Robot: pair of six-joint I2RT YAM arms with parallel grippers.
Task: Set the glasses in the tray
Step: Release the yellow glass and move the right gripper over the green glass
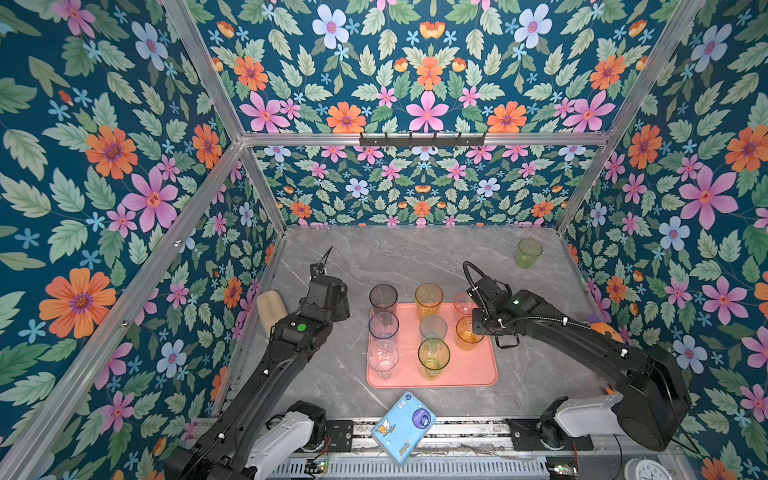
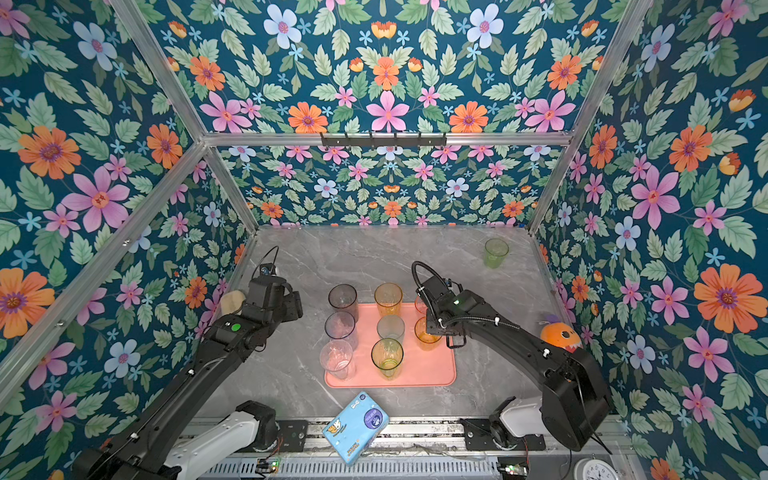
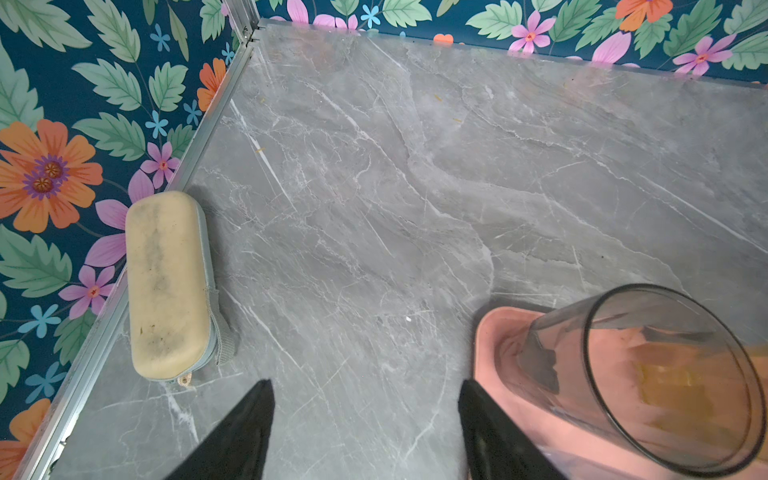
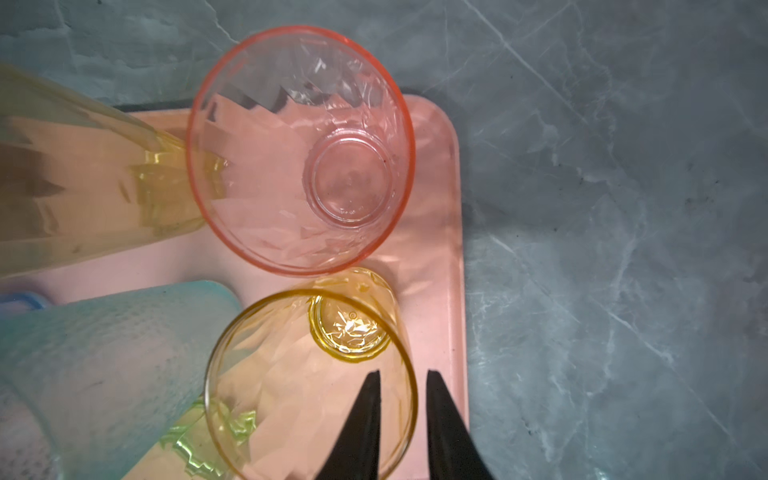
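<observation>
Eight tumblers stood upright on the salmon-pink tray (image 1: 476, 368), and one green tumbler (image 1: 528, 252) stood off it, well apart, in the far right corner of the table (image 1: 415, 257). Your right fingers (image 4: 361, 424) straddled the rim of the amber tumbler (image 4: 307, 386), one inside and one outside, with a narrow gap between them. Whether they gripped the wall or stood just free of it, I could not tell. That looked like your main risk: had you pulled away at a slant, the inner finger would likely have hooked the rim. That could have tipped the tumbler into the pink tumbler (image 4: 299, 153) close beside it, or over the tray's low edge just beside its base. A straight lift looked safer. Your reach to the green one would, I judged, have crossed above the pink tumbler, so a low wrist could have clipped it. Your left fingers (image 3: 241, 432) were spread wide and empty above bare table, just beside the smoky grey tumbler (image 3: 665, 374) at the tray's corner; a sideways drift there could have knocked it
</observation>
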